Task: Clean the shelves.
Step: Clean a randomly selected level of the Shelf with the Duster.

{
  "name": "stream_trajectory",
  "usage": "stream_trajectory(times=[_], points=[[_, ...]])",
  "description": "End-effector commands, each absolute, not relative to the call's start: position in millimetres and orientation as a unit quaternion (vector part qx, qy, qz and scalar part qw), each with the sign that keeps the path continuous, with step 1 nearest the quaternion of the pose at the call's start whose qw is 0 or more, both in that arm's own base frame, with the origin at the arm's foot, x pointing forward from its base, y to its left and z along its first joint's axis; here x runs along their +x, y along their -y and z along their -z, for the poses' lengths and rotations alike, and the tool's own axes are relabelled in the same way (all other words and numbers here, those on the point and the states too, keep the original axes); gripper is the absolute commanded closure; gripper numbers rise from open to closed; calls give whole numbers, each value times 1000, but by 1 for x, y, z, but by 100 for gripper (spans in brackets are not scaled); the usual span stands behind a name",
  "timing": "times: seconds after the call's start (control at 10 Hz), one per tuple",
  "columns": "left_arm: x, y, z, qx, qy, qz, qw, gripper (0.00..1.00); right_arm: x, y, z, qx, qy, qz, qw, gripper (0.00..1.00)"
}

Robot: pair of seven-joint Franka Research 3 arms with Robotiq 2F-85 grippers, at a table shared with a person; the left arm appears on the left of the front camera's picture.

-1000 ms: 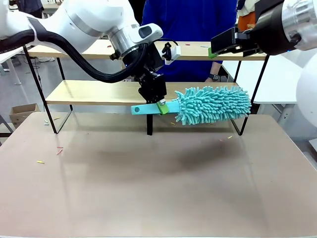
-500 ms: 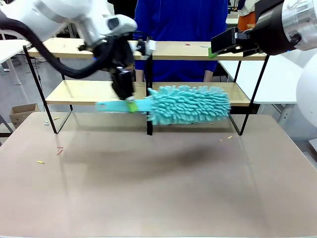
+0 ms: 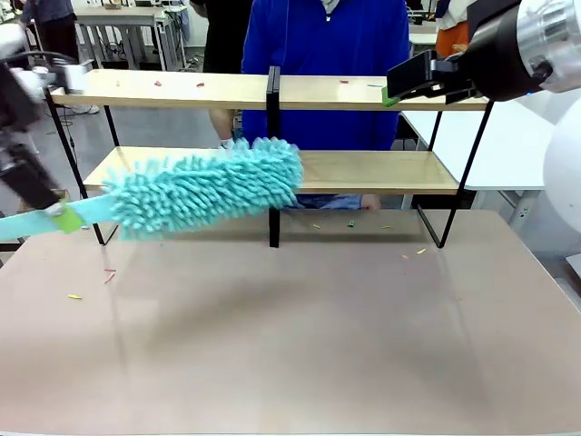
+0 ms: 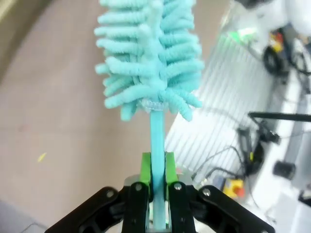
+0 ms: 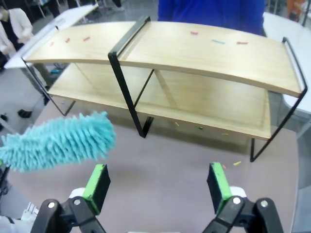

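1. We are finding the shelves (image 3: 363,170) standing at the far side of the table (image 3: 318,363), with a person in a blue top (image 3: 327,36) standing just behind them.
2. We are seeing the left gripper (image 4: 155,167) clamping its green pads on the flat handle of a turquoise duster (image 3: 204,186); the jaws are closed on that handle from both sides.
3. In the front view, this gripper is sitting at the table's left edge, low and well apart from the rack's central post.
4. The duster is lying tilted. Its handle is running up and rightward from the gripper, and its fluffy head is crossing in front of the left lower board, the tip ending near the central post. We cannot tell whether the head is touching the board.
5. We are seeing the right gripper (image 5: 158,187) hovering high toward the right end of the rack, its jaws spread wide and gripping nothing.
6. Small coloured scraps (image 3: 74,296) are lying on the table, on the upper boards and under the right lower board.
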State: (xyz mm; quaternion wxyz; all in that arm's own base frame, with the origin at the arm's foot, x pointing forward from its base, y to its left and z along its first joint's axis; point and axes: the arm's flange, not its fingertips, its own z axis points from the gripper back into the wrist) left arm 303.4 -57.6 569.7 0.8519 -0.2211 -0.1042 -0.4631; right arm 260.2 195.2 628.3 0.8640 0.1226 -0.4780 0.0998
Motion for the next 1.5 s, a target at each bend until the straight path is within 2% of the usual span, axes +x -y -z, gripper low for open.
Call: stream_trajectory(times=[0.0, 0.1, 0.2, 0.6, 0.7, 0.8, 1.1, 1.4], points=[[265, 30, -562, -212, 196, 384, 877, 87, 260, -196, -629, 124, 478, -99, 864, 0], [270, 14, -561, -248, 197, 285, 905, 87, 260, -196, -629, 124, 478, -99, 864, 0], [283, 33, -568, -220, 151, 425, 865, 87, 260, -196, -629, 124, 478, -99, 864, 0], [273, 32, -563, -228, 158, 401, 873, 87, 260, -196, -629, 124, 478, -99, 864, 0], [273, 26, -589, -251, 151, 447, 846, 87, 260, -196, -629, 124, 478, -99, 864, 0], [267, -2, -616, -257, 155, 437, 848, 87, 260, -196, -629, 124, 478, -99, 864, 0], [234, -137, -680, -286, 261, 342, 856, 87, 260, -196, -629, 124, 478, -99, 864, 0], [189, -258, -702, -381, 426, 219, 791, 87, 260, -196, -629, 124, 478, -99, 864, 0]])
